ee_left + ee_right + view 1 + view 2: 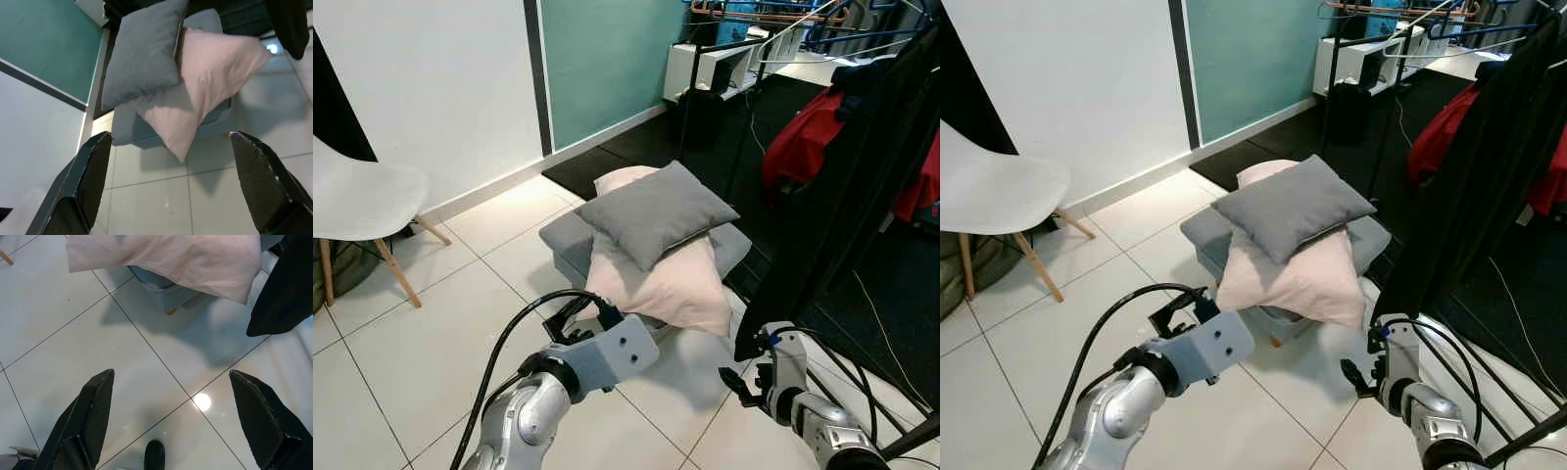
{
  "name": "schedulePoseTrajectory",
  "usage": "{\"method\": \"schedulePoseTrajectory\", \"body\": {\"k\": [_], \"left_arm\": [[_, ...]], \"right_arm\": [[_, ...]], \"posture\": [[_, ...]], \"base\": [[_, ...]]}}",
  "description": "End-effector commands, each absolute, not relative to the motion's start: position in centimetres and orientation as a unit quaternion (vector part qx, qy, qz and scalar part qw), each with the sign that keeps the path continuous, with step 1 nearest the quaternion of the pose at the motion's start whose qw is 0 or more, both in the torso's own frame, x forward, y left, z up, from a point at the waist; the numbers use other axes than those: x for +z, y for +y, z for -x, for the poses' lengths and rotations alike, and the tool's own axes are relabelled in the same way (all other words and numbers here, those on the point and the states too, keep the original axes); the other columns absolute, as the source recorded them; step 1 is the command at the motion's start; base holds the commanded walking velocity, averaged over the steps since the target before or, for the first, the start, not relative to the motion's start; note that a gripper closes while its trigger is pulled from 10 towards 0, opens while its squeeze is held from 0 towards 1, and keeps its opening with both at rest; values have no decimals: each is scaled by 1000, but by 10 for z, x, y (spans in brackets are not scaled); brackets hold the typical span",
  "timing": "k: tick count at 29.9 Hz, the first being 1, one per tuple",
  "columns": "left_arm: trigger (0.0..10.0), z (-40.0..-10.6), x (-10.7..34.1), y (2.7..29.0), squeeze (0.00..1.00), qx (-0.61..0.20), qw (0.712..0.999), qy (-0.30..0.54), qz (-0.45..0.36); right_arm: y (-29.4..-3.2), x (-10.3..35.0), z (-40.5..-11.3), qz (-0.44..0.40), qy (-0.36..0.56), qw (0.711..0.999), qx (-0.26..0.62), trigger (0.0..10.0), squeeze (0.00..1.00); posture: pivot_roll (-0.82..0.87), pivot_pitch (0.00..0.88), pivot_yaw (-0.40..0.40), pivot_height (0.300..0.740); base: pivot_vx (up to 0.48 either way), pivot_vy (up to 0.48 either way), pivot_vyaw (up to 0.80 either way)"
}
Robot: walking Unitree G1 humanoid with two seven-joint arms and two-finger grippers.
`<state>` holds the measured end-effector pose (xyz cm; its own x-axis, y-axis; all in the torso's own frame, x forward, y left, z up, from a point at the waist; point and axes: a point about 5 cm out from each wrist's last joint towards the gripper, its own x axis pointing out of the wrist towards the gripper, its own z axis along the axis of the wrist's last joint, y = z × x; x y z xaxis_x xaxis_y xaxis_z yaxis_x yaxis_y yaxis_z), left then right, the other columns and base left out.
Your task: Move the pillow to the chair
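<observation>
A grey pillow (656, 210) lies on top of a pale pink pillow (661, 282), both stacked on a low grey footstool (566, 241) on the tiled floor. The white chair (357, 201) stands at the far left by the wall. My left gripper (168, 183) is open and raised in front of the stool, short of the pink pillow (205, 88) and grey pillow (142, 54), with nothing between its fingers. My right gripper (171, 418) is open, low at the right, pointing down at the floor near the pink pillow's hanging edge (166, 254).
A black garment (862, 176) hangs on a rack at the right, close to the stool, with red clothing (808, 132) behind it. Black cables (871, 382) trail on the floor at the right. Open tiled floor (440, 323) lies between the stool and the chair.
</observation>
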<state>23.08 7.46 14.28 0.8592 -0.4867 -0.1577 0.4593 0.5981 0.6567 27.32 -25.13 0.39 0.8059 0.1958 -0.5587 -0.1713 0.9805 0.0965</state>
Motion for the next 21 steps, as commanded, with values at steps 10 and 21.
{"method": "schedulePoseTrajectory", "body": {"k": [10,21], "left_arm": [[10000,-243,136,146,0,-93,978,33,-185],[10000,-214,33,214,0,98,972,213,1]], "right_arm": [[-253,3,-271,-21,303,948,95,10000,0],[-253,0,-269,-20,308,947,92,10000,0]], "posture": [[-71,41,-58,740],[-82,51,-47,740]], "base": [[0,0,0],[0,0,0]]}}
